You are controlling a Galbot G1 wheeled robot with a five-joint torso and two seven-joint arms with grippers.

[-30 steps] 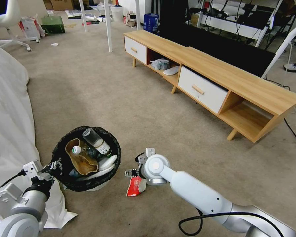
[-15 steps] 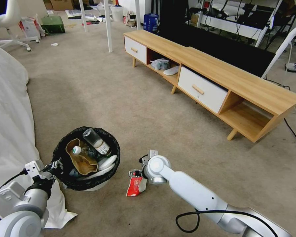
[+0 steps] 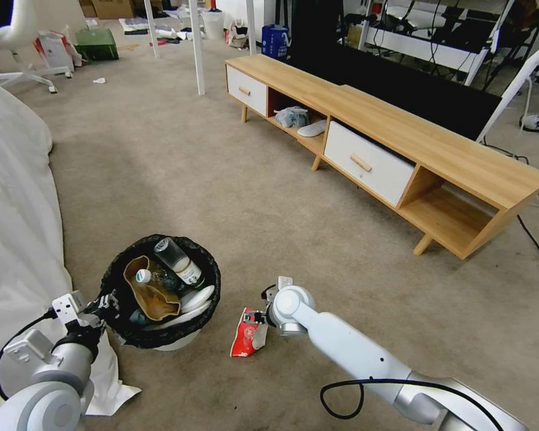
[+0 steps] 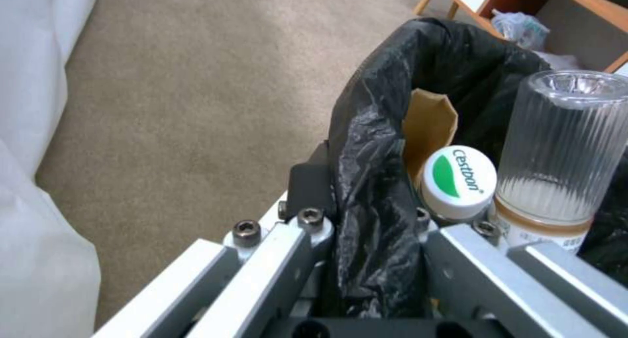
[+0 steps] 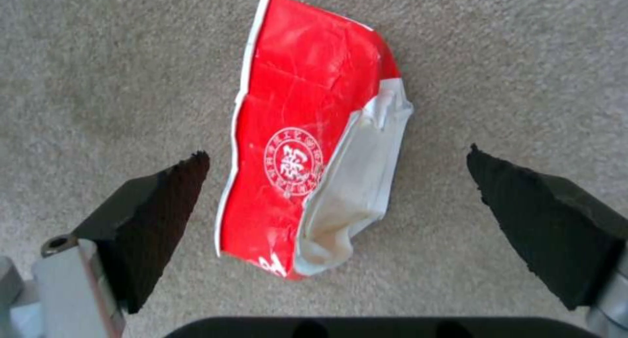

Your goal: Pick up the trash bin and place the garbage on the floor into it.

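Right gripper (image 5: 337, 181) over the packet (image 5: 307, 146), jaws wide apart either side of it.
Left gripper (image 4: 366, 240) has its jaws clamped on the bin (image 3: 161, 341) rim, bin just left of the packet on the floor (image 3: 221, 167).

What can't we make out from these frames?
- Whether the trash bin is lifted or resting on the floor: head view, its base is partly hidden by its own body.
- What lies under the paper bag and bottles.
- The packet's underside.
- Left gripper fingertips: buried in the bin liner.
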